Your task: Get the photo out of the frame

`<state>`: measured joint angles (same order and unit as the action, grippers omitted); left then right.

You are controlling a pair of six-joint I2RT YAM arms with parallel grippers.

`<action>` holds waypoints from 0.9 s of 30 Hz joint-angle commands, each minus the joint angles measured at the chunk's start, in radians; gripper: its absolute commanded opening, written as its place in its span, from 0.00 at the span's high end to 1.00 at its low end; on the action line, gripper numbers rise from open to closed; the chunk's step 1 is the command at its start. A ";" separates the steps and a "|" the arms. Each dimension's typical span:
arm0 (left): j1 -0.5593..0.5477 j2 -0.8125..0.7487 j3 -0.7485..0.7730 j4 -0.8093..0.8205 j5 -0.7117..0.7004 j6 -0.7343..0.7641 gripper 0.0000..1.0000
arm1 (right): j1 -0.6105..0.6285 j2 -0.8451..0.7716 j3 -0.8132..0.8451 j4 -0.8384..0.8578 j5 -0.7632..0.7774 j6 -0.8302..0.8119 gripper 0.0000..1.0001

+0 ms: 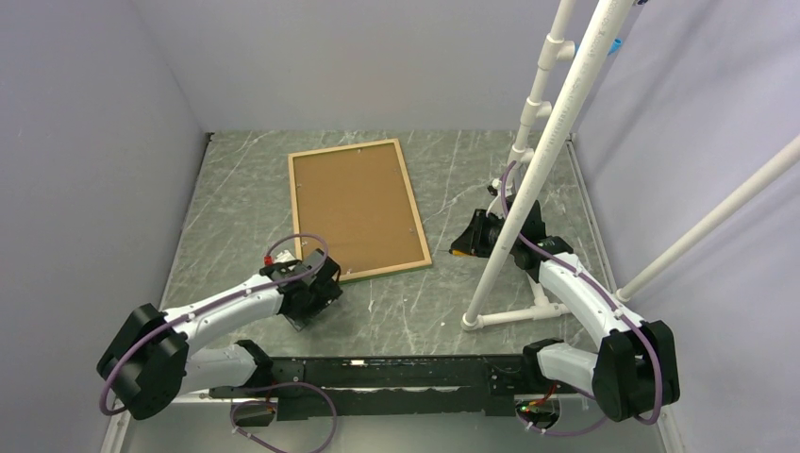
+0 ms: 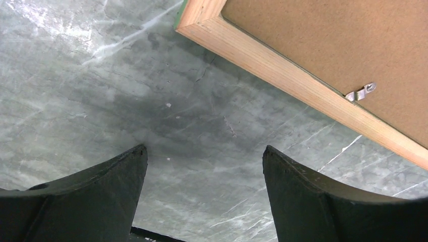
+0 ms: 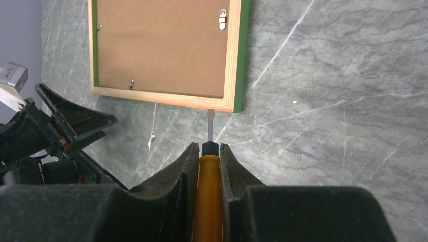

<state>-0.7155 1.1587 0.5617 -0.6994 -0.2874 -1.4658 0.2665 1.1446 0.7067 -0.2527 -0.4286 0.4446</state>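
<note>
The frame (image 1: 295,203) lies face down on the table, its light wood rim up, with the brown backing board (image 1: 354,205) inside it. The photo is hidden under the board. My left gripper (image 1: 307,307) is open and empty, just off the frame's near left corner (image 2: 199,15). A metal clip (image 2: 361,92) holds the board at the near rim. My right gripper (image 1: 469,238) is shut on an orange-handled screwdriver (image 3: 206,191), whose metal tip (image 3: 210,126) points at the frame's corner (image 3: 233,105) from the right. The frame's green edge (image 3: 244,50) shows in the right wrist view.
A white pipe stand (image 1: 542,160) rises at the right, its foot (image 1: 505,316) beside my right arm. Grey walls close in the table on three sides. My left gripper also shows in the right wrist view (image 3: 65,126).
</note>
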 commanded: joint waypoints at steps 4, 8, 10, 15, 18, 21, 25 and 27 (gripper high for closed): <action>0.001 0.041 0.042 0.090 0.020 -0.037 0.09 | 0.004 -0.017 0.001 0.042 0.005 -0.009 1.00; 0.013 0.046 0.119 0.090 0.030 -0.096 0.04 | 0.003 -0.014 0.005 0.041 0.001 -0.009 1.00; 0.044 0.069 0.151 0.092 0.056 -0.147 0.01 | 0.003 -0.018 0.007 0.042 0.003 -0.009 1.00; 0.120 0.165 0.180 0.118 0.170 -0.283 0.05 | 0.003 -0.025 0.007 0.043 0.008 -0.009 1.00; 0.147 0.240 0.164 0.208 0.254 -0.369 0.17 | 0.003 -0.034 0.005 0.040 0.009 -0.010 1.00; 0.155 0.321 0.181 0.273 0.303 -0.396 0.27 | 0.003 -0.041 0.002 0.036 0.011 -0.013 1.00; 0.146 0.407 0.206 0.265 0.356 -0.449 0.46 | 0.003 -0.049 -0.003 0.033 0.010 -0.012 1.00; 0.137 0.415 0.190 0.237 0.329 -0.479 0.59 | 0.002 -0.049 0.000 0.026 0.011 -0.015 1.00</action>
<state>-0.5625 1.5269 0.7643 -0.4534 0.0235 -1.8534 0.2665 1.1229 0.7063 -0.2527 -0.4252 0.4446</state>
